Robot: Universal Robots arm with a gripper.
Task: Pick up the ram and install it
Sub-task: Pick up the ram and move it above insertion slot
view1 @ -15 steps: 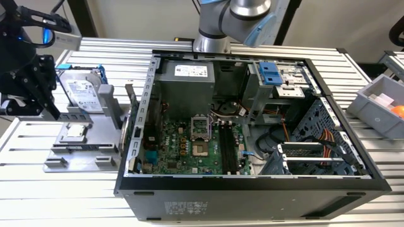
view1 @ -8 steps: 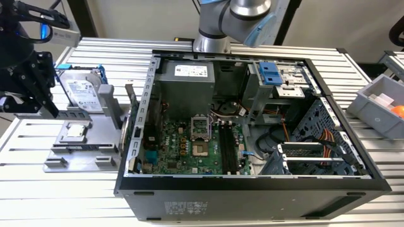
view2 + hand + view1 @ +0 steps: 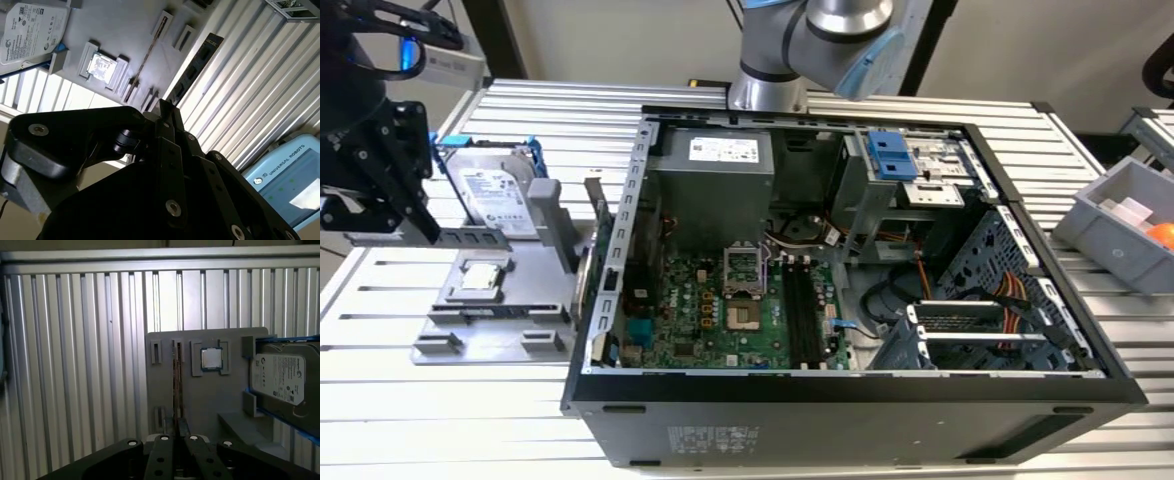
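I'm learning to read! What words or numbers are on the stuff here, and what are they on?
Hard drive label: Seagate, fine print too small to read.
Power supply sticker: too small to read.
Case sticker: too small to read.
Pendant: a maker's name beside its screen, not quoted.
Ram: print at its end, too small to read.

Grey arm (image 3: 807, 30) extended to the exterior view's left, black hand (image 3: 176, 424) aimed downward

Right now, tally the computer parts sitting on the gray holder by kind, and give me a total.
Ram: 1
Processor chip: 1
Hard drive: 1
Expansion card: 1
Total: 4
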